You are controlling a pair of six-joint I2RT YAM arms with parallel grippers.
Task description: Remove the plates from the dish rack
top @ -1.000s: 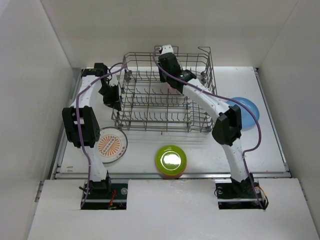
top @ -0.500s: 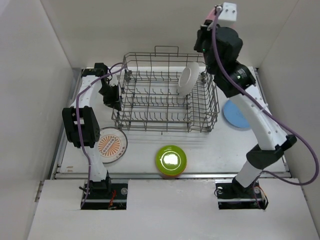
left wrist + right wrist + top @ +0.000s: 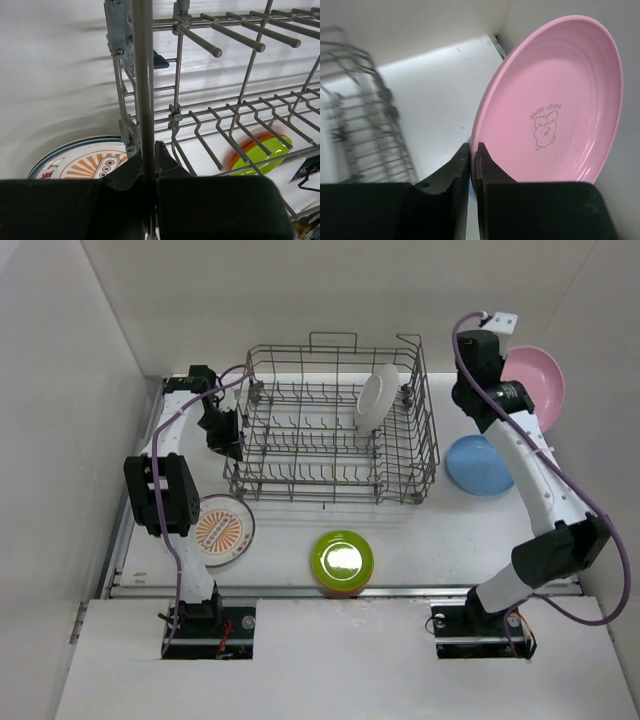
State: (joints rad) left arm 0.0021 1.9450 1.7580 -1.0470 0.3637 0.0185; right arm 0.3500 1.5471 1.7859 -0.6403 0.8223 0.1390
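White walls (image 3: 60, 390) are seen around a white surface (image 3: 420, 540), on which the dish rack (image 3: 330, 498) is set.

The right fingers (image 3: 468, 154) are pinched narrow on the rim of the pink plate (image 3: 555, 105). The plate is held on edge in the air, off the right side of the rack and clear of its wires. A small printed figure with lettering is shown on the plate's face. The right arm is raised and reaches up beside the rack's far right corner.

The left fingers (image 3: 156, 162) are closed tight on an upright wire of the rack's left wall. The left arm is stretched along the rack's left side.

Inside the rack, one white plate (image 3: 378, 395) is stood on edge among the tines, in the far right part. Its rim pattern cannot be made out.

On the surface just right of the rack, a blue plate (image 3: 480, 465) is laid flat, close to the rack's right wall. In front of the rack, near the middle of its near wall, a lime green plate (image 3: 341, 560) is stacked on an orange plate (image 3: 240, 155), of which only an edge is shown. Off the rack's near left corner, a patterned plate (image 3: 223, 529) with an orange centre is laid flat.
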